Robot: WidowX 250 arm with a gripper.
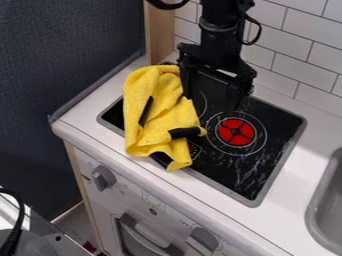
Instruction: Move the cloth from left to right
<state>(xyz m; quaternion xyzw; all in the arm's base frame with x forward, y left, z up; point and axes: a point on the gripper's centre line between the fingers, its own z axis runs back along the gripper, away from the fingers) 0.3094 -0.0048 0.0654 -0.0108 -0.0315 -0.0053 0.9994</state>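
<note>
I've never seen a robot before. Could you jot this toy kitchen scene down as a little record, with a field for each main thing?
Cloth: yellow with black patches, rumpled
Cloth position: over the left part of the stove top, lapping past its front rim
Robot arm: black, coming in from the top edge
Jaws: apart, pointing down, by the cloth's upper right side
Contact with cloth: can't tell
Burner: red disc, right of the cloth, uncovered
Counter: white
Sink: gray, at the right edge
Wall: white tiles
</note>
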